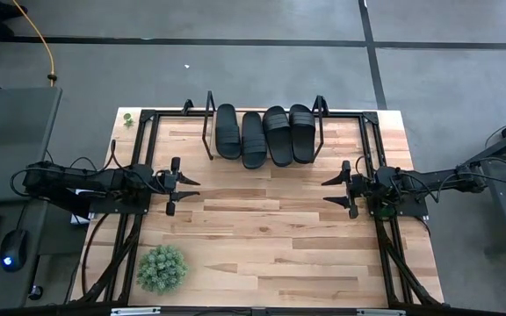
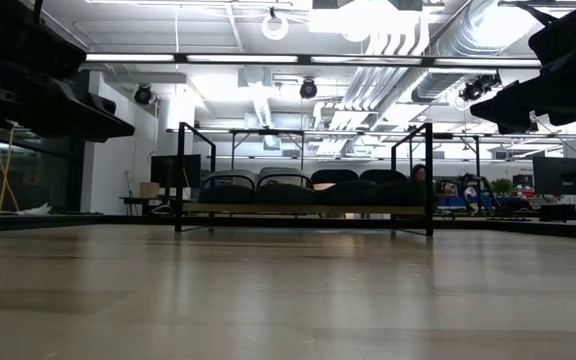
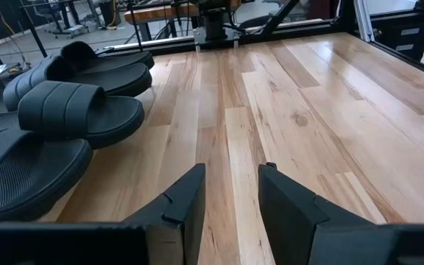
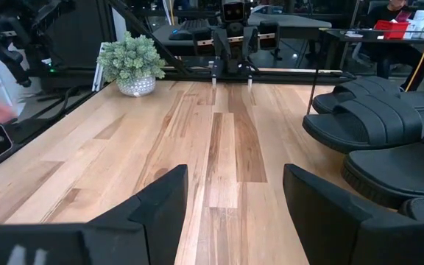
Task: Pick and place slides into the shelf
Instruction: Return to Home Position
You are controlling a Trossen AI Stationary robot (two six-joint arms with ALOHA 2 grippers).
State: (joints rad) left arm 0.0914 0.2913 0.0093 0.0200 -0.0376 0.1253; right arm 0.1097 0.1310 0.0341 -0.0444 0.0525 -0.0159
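Note:
Four black slides (image 1: 265, 133) lie side by side on the shelf (image 2: 308, 210) at the middle of the table's far edge, soles down, between its black wire end frames (image 1: 208, 123). They also show in the left wrist view (image 3: 79, 110) and the right wrist view (image 4: 381, 118). My left gripper (image 1: 191, 191) is mostly shut and empty at the table's left side, pointing toward the right. My right gripper (image 1: 330, 192) is open and empty at the table's right side, pointing toward the left. Both hang above the bare wood, clear of the slides.
A small potted green plant (image 1: 162, 268) stands near the table's near left corner and also shows in the right wrist view (image 4: 131, 62). Black frame rails (image 1: 139, 228) run along the table's left and right sides. Bare wood lies between the two grippers.

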